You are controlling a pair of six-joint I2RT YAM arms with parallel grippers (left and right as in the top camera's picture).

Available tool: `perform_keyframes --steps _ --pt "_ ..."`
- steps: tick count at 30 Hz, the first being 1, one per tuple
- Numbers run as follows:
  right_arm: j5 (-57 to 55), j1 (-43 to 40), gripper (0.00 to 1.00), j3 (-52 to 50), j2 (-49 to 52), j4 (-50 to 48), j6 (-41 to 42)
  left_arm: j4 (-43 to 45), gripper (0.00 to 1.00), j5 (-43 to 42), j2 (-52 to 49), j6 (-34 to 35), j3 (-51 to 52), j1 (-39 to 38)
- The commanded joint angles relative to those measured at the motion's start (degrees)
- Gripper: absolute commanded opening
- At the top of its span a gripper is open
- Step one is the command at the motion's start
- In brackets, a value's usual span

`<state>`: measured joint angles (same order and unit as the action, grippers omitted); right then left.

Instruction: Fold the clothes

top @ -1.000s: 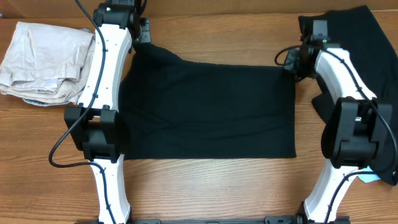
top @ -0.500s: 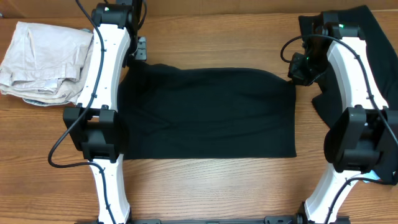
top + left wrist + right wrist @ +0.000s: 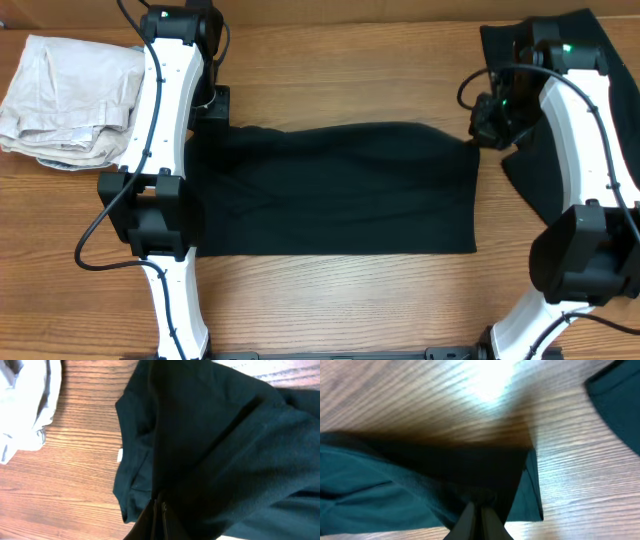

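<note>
A black T-shirt [image 3: 340, 190] lies spread across the middle of the table. My left gripper [image 3: 212, 104] is shut on its far left corner and holds that edge lifted; in the left wrist view the cloth [image 3: 210, 445] hangs from the closed fingers [image 3: 161, 510], with a small white neck tag [image 3: 120, 455] showing. My right gripper [image 3: 486, 122] is shut on the shirt's far right corner; in the right wrist view the fabric [image 3: 445, 485] bunches at the closed fingers [image 3: 479, 512]. A cream folded garment [image 3: 70, 100] lies at the far left.
A second black garment [image 3: 580, 90] lies at the far right, partly under my right arm. Bare wooden table [image 3: 340, 300] shows in front of the shirt and behind it.
Both grippers have moved toward the front with the shirt's far edge, drawing it over the shirt. The shirt's far edge now sits lower in the overhead view.
</note>
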<state>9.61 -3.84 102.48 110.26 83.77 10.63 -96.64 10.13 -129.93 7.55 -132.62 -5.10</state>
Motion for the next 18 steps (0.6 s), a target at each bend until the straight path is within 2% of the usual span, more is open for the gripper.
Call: perform_keyframes --steps 1,5,9,13,18 --pt "-1.0 -0.5 0.04 -6.2 -3.4 -1.7 -0.2 -0.2 0.04 -1.5 2.0 -1.7 0.7 0.3" --pt "-0.9 -1.0 0.04 -11.9 -5.6 -2.6 -0.2 -0.2 0.04 -3.0 2.7 -3.8 5.4 0.3" --pt "-1.0 -1.2 0.04 -14.9 -5.9 -2.8 -0.3 -0.2 0.04 0.4 2.9 -3.6 13.1 0.4" --pt "-0.9 -1.3 0.04 -17.5 -5.9 -4.2 -0.2 0.5 0.04 4.3 2.9 0.4 21.0 1.7" --pt "-1.0 -2.1 0.04 -20.1 -5.9 -6.0 -0.2 3.1 0.04 3.9 2.9 1.5 27.5 4.3"
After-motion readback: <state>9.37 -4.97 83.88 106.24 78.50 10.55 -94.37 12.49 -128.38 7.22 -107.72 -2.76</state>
